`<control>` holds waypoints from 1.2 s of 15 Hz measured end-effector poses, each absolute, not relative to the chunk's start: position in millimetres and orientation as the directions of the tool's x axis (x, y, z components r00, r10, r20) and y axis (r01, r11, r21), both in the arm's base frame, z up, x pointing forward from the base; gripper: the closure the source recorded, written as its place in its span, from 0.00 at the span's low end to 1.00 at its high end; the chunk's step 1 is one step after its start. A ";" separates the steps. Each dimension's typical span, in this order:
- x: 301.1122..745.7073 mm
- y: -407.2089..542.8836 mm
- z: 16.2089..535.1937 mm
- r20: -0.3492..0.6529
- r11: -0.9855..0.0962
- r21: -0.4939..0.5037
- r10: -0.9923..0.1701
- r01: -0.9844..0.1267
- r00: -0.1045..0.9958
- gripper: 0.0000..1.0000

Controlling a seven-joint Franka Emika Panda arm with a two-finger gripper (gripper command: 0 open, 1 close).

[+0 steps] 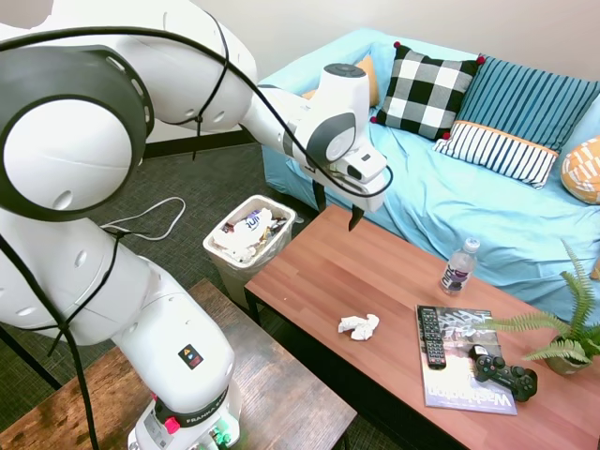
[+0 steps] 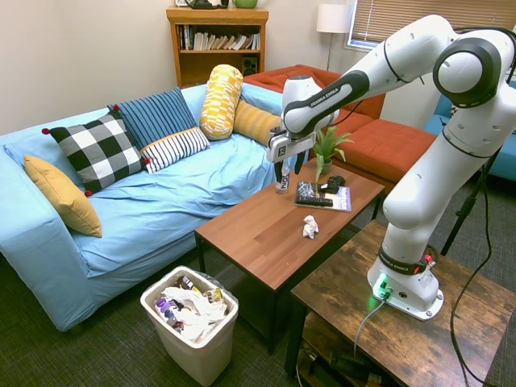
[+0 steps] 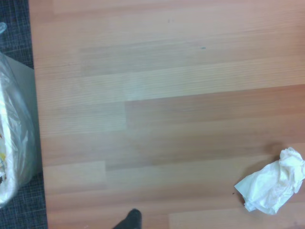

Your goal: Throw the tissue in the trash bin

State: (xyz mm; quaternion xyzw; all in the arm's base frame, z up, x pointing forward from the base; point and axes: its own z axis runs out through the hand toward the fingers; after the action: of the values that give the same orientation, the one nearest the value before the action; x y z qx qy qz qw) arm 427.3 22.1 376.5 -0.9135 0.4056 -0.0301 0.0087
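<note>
Reaching is your step now: your gripper (image 1: 337,208) hangs open and empty above the table (image 1: 319,272), so lower it onto the tissue (image 1: 359,326) lying mid-table, then carry it to the trash bin (image 1: 225,264)

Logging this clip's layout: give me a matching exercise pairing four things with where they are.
1. tissue
2. trash bin
3. remote control
4. hand

a. on the magazine
b. on the floor, at the coffee table's end
c. in the air above the coffee table, empty
d. on bare wood in the middle of the coffee table

Pairs: 1-d, 2-b, 3-a, 4-c
</note>
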 end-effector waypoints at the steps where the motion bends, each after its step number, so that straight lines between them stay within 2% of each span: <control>1: 428.0 22.2 376.6 0.047 -0.671 -0.039 -0.742 -0.741 0.669 0.00; 4: 432.1 18.4 373.1 0.039 -0.637 -0.034 -0.771 -0.770 0.636 0.00; 9: 460.1 -27.1 334.7 0.072 -0.454 -0.017 -0.889 -0.891 0.452 0.00; 11: 467.3 -52.4 312.4 0.097 -0.358 0.003 -0.929 -0.934 0.356 0.00; 14: 466.9 -83.7 270.5 0.072 -0.259 0.046 -0.963 -0.965 0.262 0.00; 18: 462.9 -106.4 218.6 0.037 -0.195 0.103 -0.979 -0.975 0.199 0.00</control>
State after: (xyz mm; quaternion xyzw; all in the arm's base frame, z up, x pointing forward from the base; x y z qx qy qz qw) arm 462.9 -106.4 218.6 -0.7726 0.6325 0.0182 -0.0519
